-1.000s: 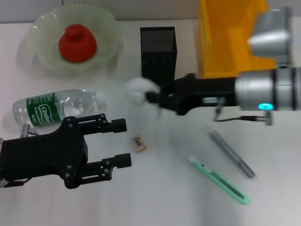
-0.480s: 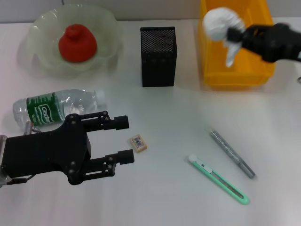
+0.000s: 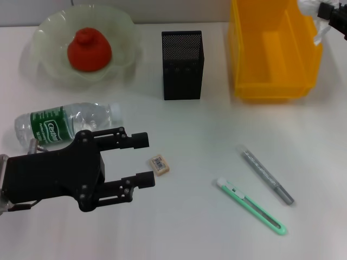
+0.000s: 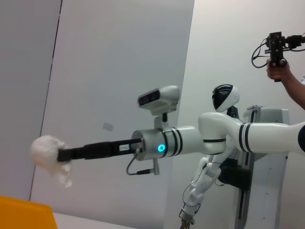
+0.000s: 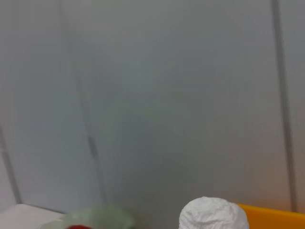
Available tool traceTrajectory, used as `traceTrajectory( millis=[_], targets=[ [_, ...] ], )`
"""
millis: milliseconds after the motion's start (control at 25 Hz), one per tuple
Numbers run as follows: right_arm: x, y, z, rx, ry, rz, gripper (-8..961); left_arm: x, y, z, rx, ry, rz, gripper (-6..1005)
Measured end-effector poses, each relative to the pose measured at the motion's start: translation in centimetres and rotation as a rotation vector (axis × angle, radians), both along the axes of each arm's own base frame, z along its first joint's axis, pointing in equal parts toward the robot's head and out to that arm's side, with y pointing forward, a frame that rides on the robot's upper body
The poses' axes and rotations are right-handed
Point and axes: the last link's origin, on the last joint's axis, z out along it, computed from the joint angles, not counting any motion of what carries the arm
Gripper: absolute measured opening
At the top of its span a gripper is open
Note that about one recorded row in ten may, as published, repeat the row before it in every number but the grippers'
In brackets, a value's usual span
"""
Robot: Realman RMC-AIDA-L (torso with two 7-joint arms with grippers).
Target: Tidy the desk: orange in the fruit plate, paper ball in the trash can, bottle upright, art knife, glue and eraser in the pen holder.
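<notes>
My right gripper (image 3: 328, 12) is at the far right corner, shut on the paper ball (image 3: 310, 6), held high over the far right rim of the yellow trash can (image 3: 271, 81). The left wrist view shows the paper ball (image 4: 46, 151) pinched at the fingertips. The orange (image 3: 89, 50) sits in the fruit plate (image 3: 49, 30). On its side at the left lies the bottle (image 3: 65, 124). My left gripper (image 3: 145, 161) hovers open just left of the eraser (image 3: 160, 164). The glue (image 3: 267, 177) and the art knife (image 3: 252, 207) lie at front right. The pen holder (image 3: 182, 65) stands mid-back.
The trash can's inside looks bare. In the right wrist view the paper ball (image 5: 214, 215) fills the lower edge, with the trash can (image 5: 274, 217) and the fruit plate (image 5: 102, 218) behind it. A white robot (image 4: 224, 138) and a person's hand stand beyond the table.
The right gripper carried the paper ball from in front of the pen holder up and right, over the trash can to its far right rim. The left gripper barely shifted.
</notes>
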Motion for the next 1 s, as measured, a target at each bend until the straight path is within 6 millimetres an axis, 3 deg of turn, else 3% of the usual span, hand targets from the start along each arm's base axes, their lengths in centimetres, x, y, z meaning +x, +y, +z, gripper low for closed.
traceTrajectory(
  millis=[320, 760, 1000],
  targets=[
    [0.8, 1.9, -1.4, 0.025, -0.037, -0.072, 156, 0.1, 0.2, 0.0, 0.001, 0.004, -0.006, 639],
    [0.6, 3.0, -2.4, 0.042, -0.058, -0.066, 216, 0.0, 0.2, 0.2, 0.008, 0.004, 0.002, 638],
    [0.7, 3.0, -2.5, 0.041, -0.057, -0.066, 456, 0.1, 0.3, 0.1, 0.01, 0.002, 0.0, 637]
  ],
)
